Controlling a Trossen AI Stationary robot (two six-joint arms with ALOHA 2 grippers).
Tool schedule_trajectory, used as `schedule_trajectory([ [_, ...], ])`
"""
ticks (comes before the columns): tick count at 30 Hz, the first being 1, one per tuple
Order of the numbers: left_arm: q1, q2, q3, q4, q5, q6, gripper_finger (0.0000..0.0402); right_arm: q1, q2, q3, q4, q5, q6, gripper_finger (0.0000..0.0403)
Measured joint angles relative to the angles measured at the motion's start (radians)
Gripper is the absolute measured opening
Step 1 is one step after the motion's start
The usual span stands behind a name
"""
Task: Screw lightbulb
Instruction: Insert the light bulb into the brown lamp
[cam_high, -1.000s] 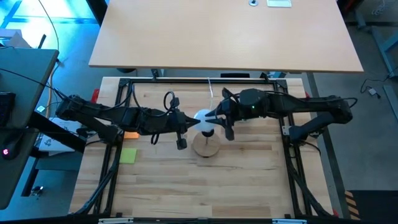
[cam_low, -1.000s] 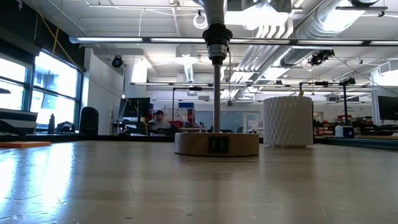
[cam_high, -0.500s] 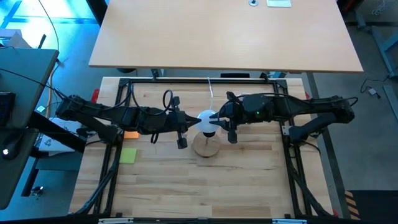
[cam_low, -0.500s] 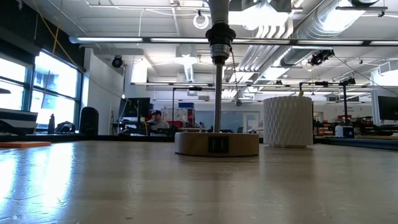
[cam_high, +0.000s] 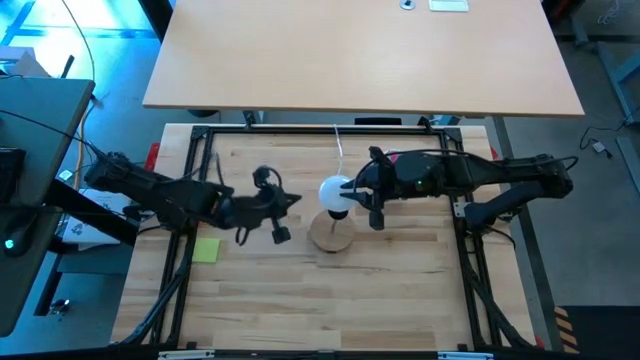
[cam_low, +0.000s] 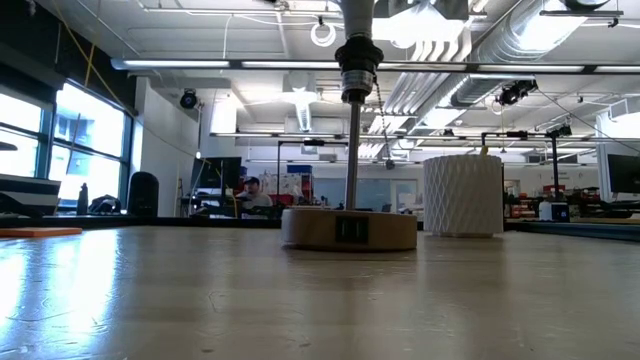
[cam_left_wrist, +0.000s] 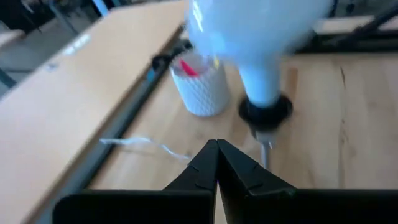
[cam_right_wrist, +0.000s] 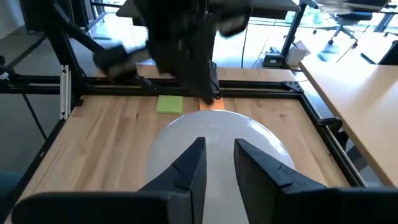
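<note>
The lightbulb (cam_high: 337, 192) sits at frame centre atop the wooden stand (cam_high: 331, 233), with the right gripper (cam_high: 358, 195) jaws at its side. Behind it, a white latticed cup (cam_left_wrist: 201, 88) holds pink items. The left gripper (cam_high: 281, 213), centre-left, has closed, empty jaws.

No readable text

No words, brands, numbers or signs can be made out in any view. The dark mark on the wooden base (cam_low: 349, 229) in the low view shows only as a few upright bars, too small to read.
</note>
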Motion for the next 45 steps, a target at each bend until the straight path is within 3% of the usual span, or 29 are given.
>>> schedule_trajectory([
  [3,0.005,0.011,-0.160,0.210,0.054,0.008,0.0001,0.000,-0.001,0.000,-0.002,0.000,0.006,0.0078],
  [7,0.039,0.045,-0.366,0.681,0.150,0.096,0.0007,0.000,0.001,0.000,0.000,-0.016,0.013,0.0078],
  [11,0.077,0.062,-0.453,1.002,0.200,0.159,0.0044,0.000,0.002,0.000,0.008,-0.019,0.017,0.0078],
  [19,0.160,0.111,-0.459,1.168,0.455,0.140,0.0185,0.000,0.003,-0.001,0.021,-0.021,0.014,0.0078],
  [23,0.174,0.172,-0.459,1.248,0.482,0.093,0.0244,0.000,0.003,-0.001,0.027,-0.023,0.010,0.0078],
  [26,0.178,0.223,-0.450,1.336,0.456,0.088,0.0262,0.000,0.003,-0.001,0.027,-0.022,0.010,0.0078],
  [35,0.177,0.344,-0.306,1.308,0.405,0.128,0.0245,0.000,0.002,-0.001,0.030,-0.023,0.010,0.0078],
  [43,0.177,0.305,-0.270,1.167,0.369,0.107,0.0138,0.000,0.002,-0.001,0.029,-0.021,0.007,0.0078],
  [45,0.177,0.286,-0.270,1.132,0.375,0.107,0.0135,0.000,0.003,-0.001,0.035,-0.023,0.006,0.0078],
])
